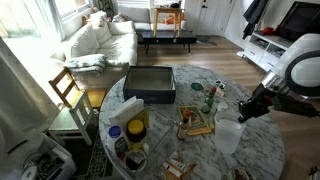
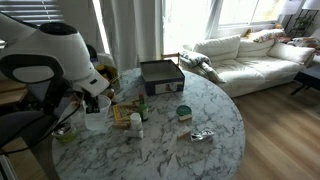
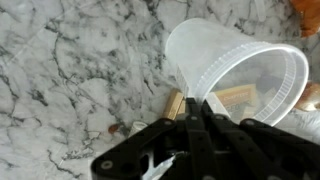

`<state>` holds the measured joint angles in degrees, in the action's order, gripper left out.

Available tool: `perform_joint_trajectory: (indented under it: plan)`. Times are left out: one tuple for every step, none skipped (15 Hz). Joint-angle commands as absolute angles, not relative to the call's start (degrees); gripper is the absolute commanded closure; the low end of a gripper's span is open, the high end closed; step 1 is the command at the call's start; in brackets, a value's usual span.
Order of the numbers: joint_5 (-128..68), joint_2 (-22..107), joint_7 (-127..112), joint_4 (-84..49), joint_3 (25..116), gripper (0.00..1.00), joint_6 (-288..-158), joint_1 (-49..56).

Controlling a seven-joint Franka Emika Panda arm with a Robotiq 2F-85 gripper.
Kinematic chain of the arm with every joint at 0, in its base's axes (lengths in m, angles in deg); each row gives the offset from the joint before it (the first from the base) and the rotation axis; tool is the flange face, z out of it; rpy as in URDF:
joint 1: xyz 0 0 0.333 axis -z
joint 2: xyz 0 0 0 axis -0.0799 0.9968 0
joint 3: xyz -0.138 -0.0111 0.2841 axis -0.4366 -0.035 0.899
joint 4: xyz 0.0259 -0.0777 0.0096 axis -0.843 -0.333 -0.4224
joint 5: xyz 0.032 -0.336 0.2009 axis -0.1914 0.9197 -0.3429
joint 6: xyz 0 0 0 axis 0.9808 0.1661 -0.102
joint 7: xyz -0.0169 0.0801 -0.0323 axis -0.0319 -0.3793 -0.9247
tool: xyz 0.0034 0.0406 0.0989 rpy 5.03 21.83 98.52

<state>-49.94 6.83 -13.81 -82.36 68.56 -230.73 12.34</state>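
My gripper [image 3: 196, 106] is shut on the wall of a clear plastic cup [image 3: 238, 62], with the fingers pinched close together at its side. The cup lies tilted, its open mouth towards the right of the wrist view. Through it I see a flat tan-edged thing on the white marble table [image 3: 70, 70]. In both exterior views the arm holds the cup [image 1: 229, 135] [image 2: 95, 121] just over the table near its edge, with the gripper [image 1: 247, 110] [image 2: 96, 104] above it.
On the round marble table [image 1: 255, 150] [image 2: 200, 110] stand a dark box [image 1: 150, 84] [image 2: 161, 76], a green bottle [image 1: 210, 97] [image 2: 141, 110], a yellow jar [image 1: 137, 127] and snack packets [image 1: 195, 122]. A wooden chair [image 1: 68, 88] and a white sofa [image 1: 100, 40] [image 2: 250, 55] stand beyond.
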Motion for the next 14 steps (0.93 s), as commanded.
perform_joint_trajectory:
  plan:
    - [-49.97, 9.35, -13.0, -82.34, 68.34, 0.99, -233.22, 11.63]
    - [-49.91, 9.82, -13.22, -82.33, 68.36, 0.99, -233.64, 11.68]
    - [-49.95, 10.21, -13.34, -82.33, 68.34, 0.99, -234.21, 11.7]
    - [-50.39, 10.53, -12.87, -82.33, 68.2, 0.99, -235.06, 11.43]
    - [-50.15, 10.89, -12.92, -82.33, 68.3, 0.99, -235.93, 11.44]
    - [-50.12, 11.19, -13.01, -82.33, 68.29, 0.99, -236.49, 11.44]
    - [-49.98, 11.47, -13.13, -82.33, 68.3, 0.99, -237.21, 11.49]
    - [-49.75, 11.65, -13.42, -82.32, 68.32, 0.99, -237.79, 11.65]
    - [-50.5, 11.57, -13.14, -82.32, 68.07, 0.99, -237.61, 11.36]
    - [-50.4, 11.57, -13.11, -82.31, 68.11, 0.99, -237.73, 11.34]
    - [-50.02, 11.73, -13.27, -82.3, 68.22, 0.99, -237.9, 11.47]
    - [-50.16, 11.84, -13.23, -82.29, 68.17, 0.99, -237.96, 11.41]
    - [-49.9, 12.05, -13.93, -82.29, 68.35, 0.96, -238.42, 11.63]
    - [-49.8, 12.12, -14.17, -82.29, 68.41, 0.72, -238.79, 11.7]
